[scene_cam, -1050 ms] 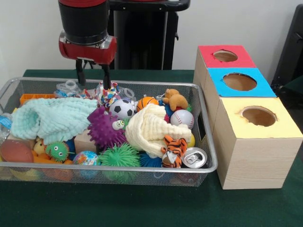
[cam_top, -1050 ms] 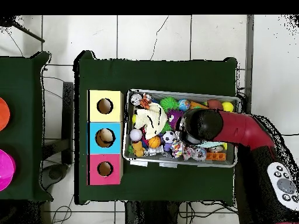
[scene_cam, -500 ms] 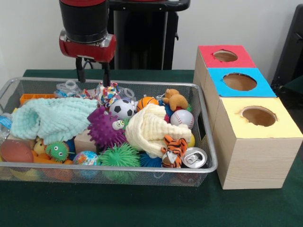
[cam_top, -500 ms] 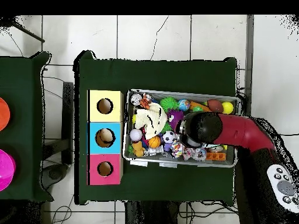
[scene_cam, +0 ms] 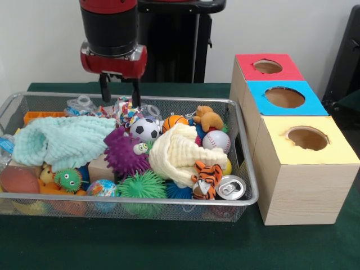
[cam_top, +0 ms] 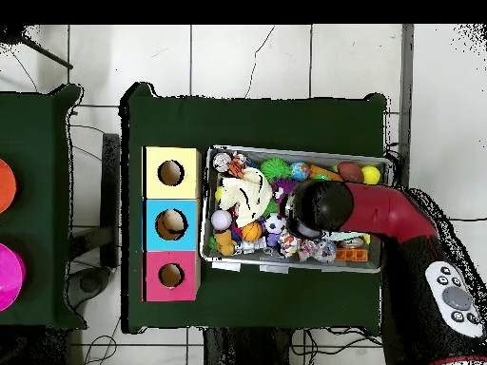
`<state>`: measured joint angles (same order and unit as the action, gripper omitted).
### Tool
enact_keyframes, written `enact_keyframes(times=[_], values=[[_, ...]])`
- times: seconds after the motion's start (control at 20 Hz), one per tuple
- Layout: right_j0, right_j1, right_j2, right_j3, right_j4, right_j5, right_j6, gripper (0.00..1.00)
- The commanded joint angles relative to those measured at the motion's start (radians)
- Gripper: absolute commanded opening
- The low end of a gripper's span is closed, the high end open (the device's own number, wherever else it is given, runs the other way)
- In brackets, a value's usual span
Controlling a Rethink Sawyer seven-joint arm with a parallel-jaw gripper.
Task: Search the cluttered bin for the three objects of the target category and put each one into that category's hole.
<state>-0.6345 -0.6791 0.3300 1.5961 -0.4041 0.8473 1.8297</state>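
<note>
step: searching, nothing lifted | pincer [scene_cam: 120,93]: parted, empty, hanging above bin [scene_cam: 247,185] middle, between spiky ball and towel | balls in bin: soccer ball [scene_cam: 145,129], basketball [scene_cam: 175,121], baseball [scene_cam: 216,140]; target category unclear | boxes [scene_cam: 306,169] beside bin | next: pick target, descend between neighbours, grip

The boxes [scene_cam: 292,135] have red, blue and yellow tops; the spiky ball [scene_cam: 125,153] is purple, the towel [scene_cam: 59,140] mint green.
</note>
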Motion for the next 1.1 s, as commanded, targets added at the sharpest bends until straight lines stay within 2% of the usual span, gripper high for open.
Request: enact_keyframes(times=[0.05,0.7,1.1], values=[[0.024,0.081,0.077,0.008,-0.064,0.022,-0.172,1.00],[0.030,0.128,0.085,-0.027,-0.082,0.017,-0.166,1.00],[0.065,0.073,0.066,-0.024,-0.087,0.068,-0.146,1.00]])
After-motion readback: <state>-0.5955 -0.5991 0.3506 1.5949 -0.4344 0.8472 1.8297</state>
